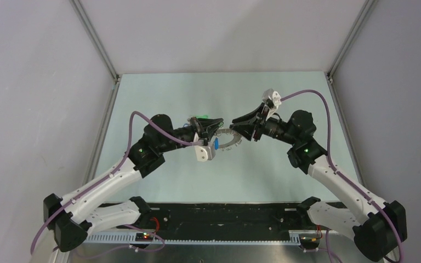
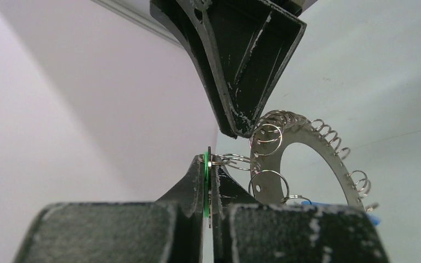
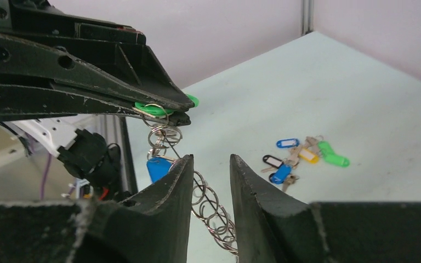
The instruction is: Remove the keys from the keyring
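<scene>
The keyring [image 2: 312, 143] is a flat silver ring fringed with small split rings, held up off the table between both arms; it also shows in the top view [image 1: 232, 142]. My left gripper [image 2: 211, 163] is shut on a green tag [image 2: 206, 181] whose small ring links to the keyring. A blue tag [image 3: 158, 167] hangs from the keyring below it. My right gripper [image 3: 211, 161] is open, its fingers [image 3: 182, 183] standing beside the keyring's edge [image 3: 215, 211]. From the right wrist view the left gripper [image 3: 171, 107] pinches the green tag [image 3: 152, 109].
A loose heap of keys with blue, yellow, black and green tags [image 3: 301, 156] lies on the pale green table [image 1: 268, 170] beyond the right gripper. Grey walls and metal posts [image 1: 96, 41] enclose the table on three sides.
</scene>
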`<state>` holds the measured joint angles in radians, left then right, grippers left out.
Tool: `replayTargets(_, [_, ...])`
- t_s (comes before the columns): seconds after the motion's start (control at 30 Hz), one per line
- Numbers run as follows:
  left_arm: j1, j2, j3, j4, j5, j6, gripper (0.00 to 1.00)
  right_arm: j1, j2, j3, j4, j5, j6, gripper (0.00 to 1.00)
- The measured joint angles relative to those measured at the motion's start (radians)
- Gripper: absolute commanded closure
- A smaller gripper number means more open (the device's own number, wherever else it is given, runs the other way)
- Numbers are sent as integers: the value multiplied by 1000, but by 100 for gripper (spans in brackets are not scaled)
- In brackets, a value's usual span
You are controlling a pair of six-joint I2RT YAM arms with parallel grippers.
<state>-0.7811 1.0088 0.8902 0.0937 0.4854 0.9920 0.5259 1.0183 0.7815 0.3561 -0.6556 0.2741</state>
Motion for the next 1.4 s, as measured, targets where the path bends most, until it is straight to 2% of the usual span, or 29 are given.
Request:
replayTargets(0.23, [0, -2, 0, -12, 40, 5, 100, 16, 1, 0, 26, -10, -110, 66])
replayTargets(0.8, [0, -2, 0, -60, 51, 31, 100, 84, 32, 3, -11, -89, -208, 67])
replayTargets(1.13, [0, -2, 0, -60, 55, 37, 100, 103, 50, 4, 0, -105, -211, 67])
replayTargets(1.4, [-2, -2, 0, -60, 68, 37, 100, 103, 78, 5, 58, -92, -159, 61])
